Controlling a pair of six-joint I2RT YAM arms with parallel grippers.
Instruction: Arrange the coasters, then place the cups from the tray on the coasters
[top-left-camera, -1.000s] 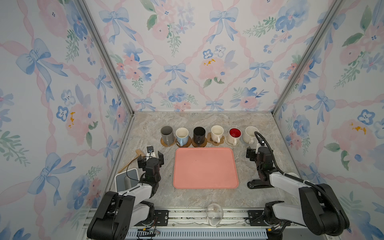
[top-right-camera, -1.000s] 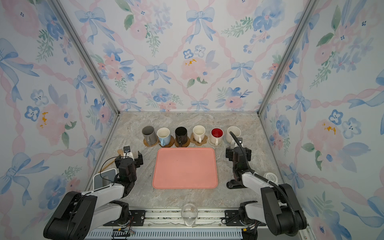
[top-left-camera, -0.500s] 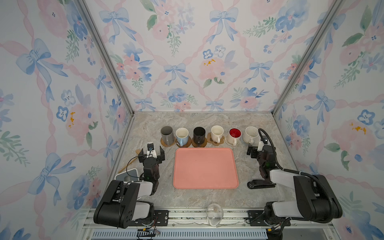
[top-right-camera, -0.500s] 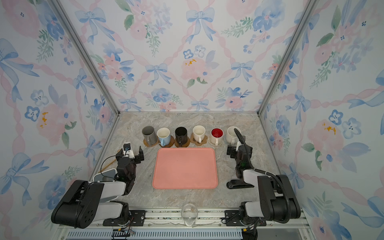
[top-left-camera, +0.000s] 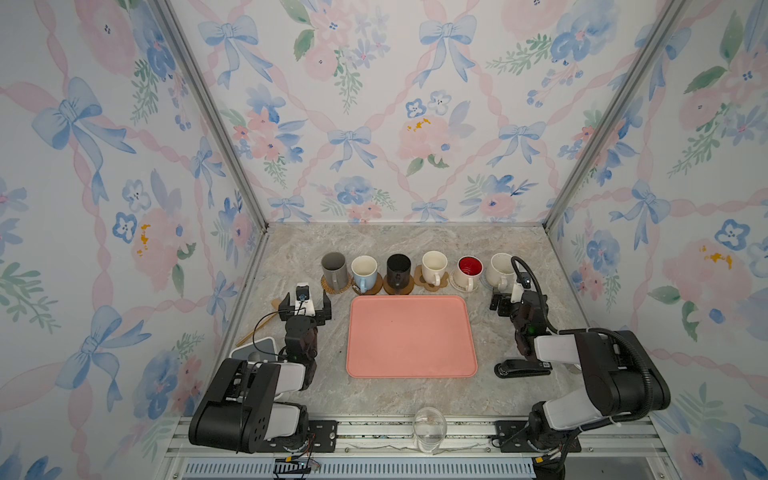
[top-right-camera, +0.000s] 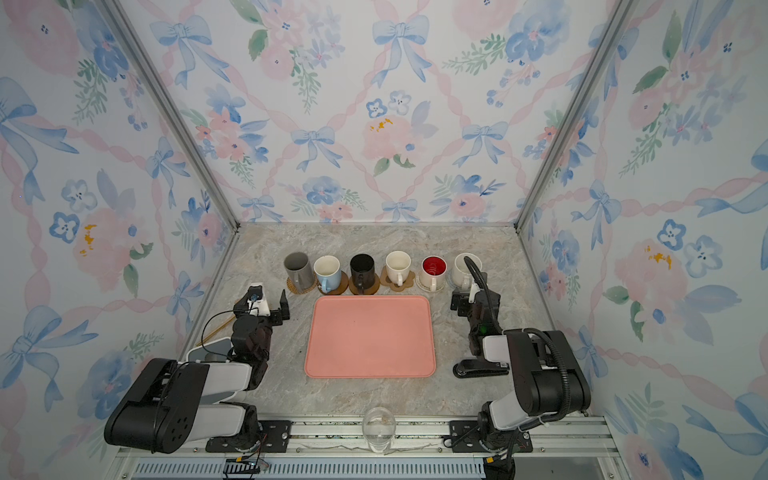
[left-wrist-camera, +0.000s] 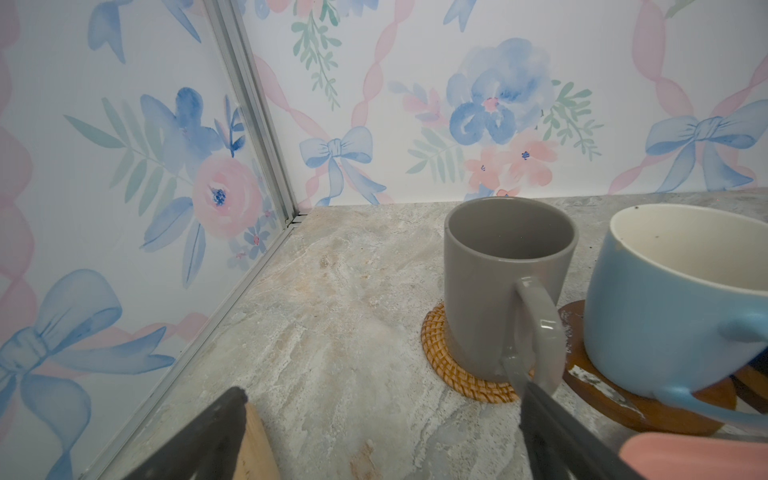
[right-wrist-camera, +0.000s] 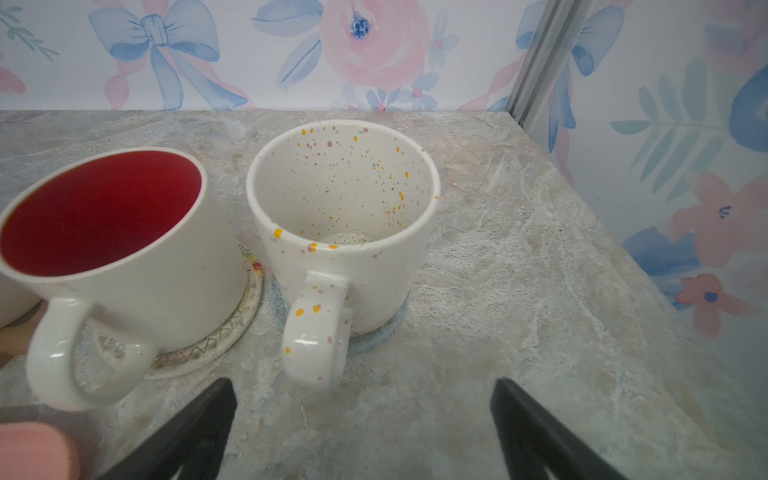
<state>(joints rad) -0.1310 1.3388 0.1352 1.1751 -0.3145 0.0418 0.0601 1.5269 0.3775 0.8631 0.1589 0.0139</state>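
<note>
The tray (top-left-camera: 409, 336) lies flat at the centre of the bench (top-left-camera: 374, 241) and holds nothing. Along its far edge stand six upright mugs, each on its own coaster, handles toward the near side. From left to right: grey mug (top-left-camera: 333, 267) on the rattan coaster (top-left-camera: 332, 287); pale blue mug (top-left-camera: 364, 270) on a brown round coaster (top-left-camera: 377, 283); black mug (top-left-camera: 398, 268) on the second brown coaster (top-left-camera: 409, 287); cream mug (top-left-camera: 434, 266) on the paw-print coaster (top-left-camera: 419, 276); red-lined mug (top-left-camera: 469, 268) on the white woven coaster (right-wrist-camera: 249, 316); speckled cream mug (right-wrist-camera: 345, 216) on the grey-blue coaster (right-wrist-camera: 374, 338). No mug shows any contents. The left fingers (left-wrist-camera: 216, 428) are spread wide and hold nothing, just near of the grey mug; whether one touches its handle cannot be told. The right fingers (right-wrist-camera: 208, 415) are likewise spread and empty, near of the speckled mug and clear of it. The grey-blue coaster is mostly covered by its mug, and in both top views the right arm's cable crosses the speckled mug.
</note>
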